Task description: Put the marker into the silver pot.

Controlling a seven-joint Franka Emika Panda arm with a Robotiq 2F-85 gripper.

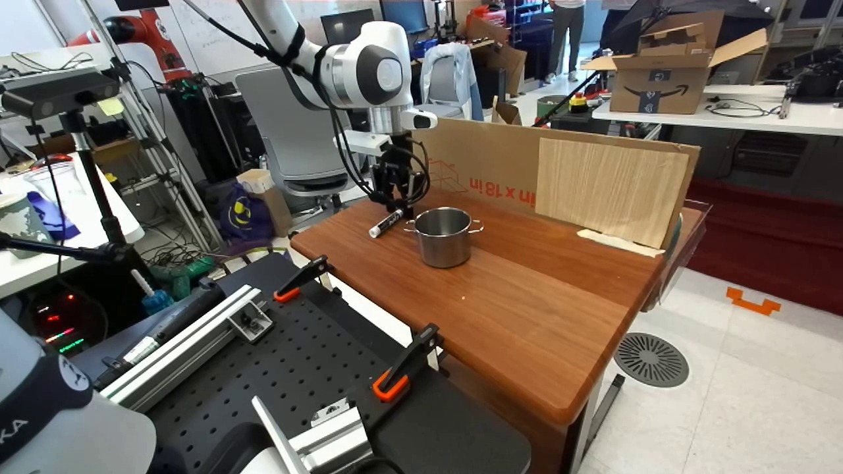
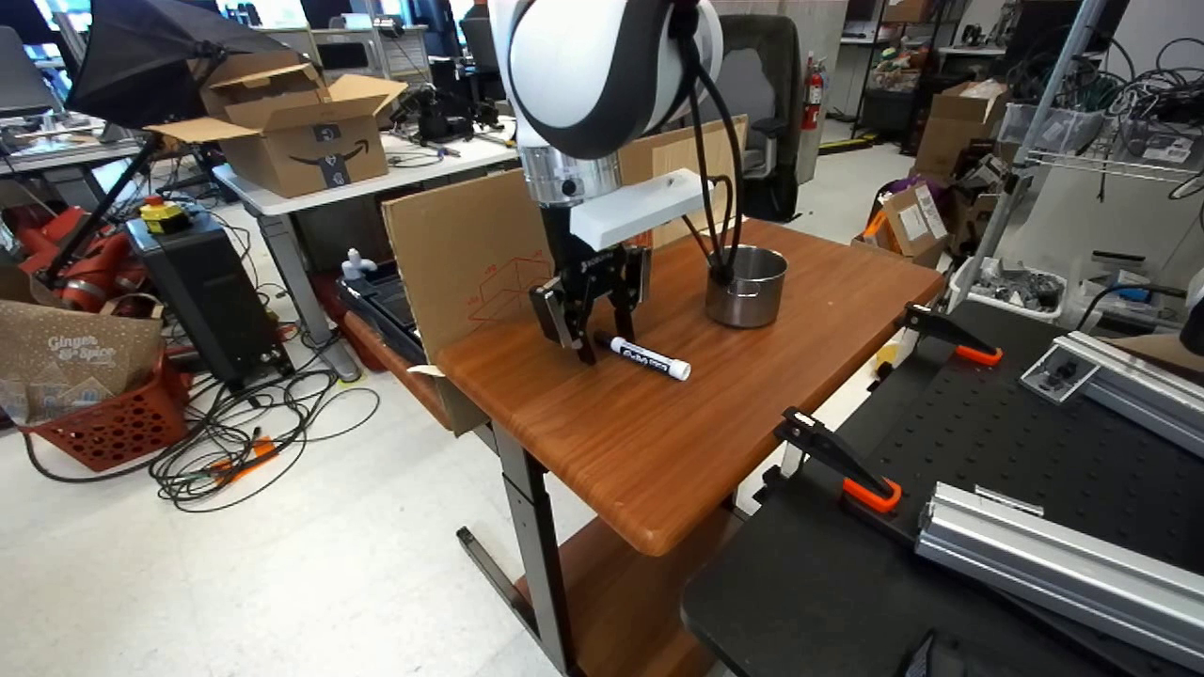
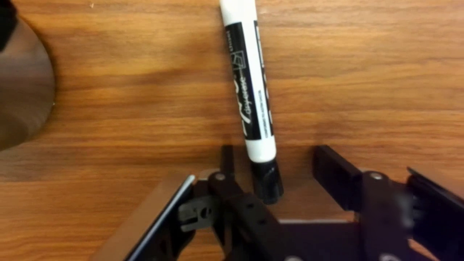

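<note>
Gripper (image 3: pixel 274 160), parted, straddles the marker (image 3: pixel 251 81) — silver pot (image 3: pixel 27 83) nearby.

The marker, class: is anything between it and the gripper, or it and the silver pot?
Nothing visible stands between the open gripper and the marker. Between marker and silver pot, only the pot's wall rises; black cables overlap it in an exterior view, depth unclear.

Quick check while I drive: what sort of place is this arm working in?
Probably a robotics lab, going by an exterior view: a red, jointed robot arm shows in the background, and in the foreground a black perforated board carries a long silver metal rail.
</note>
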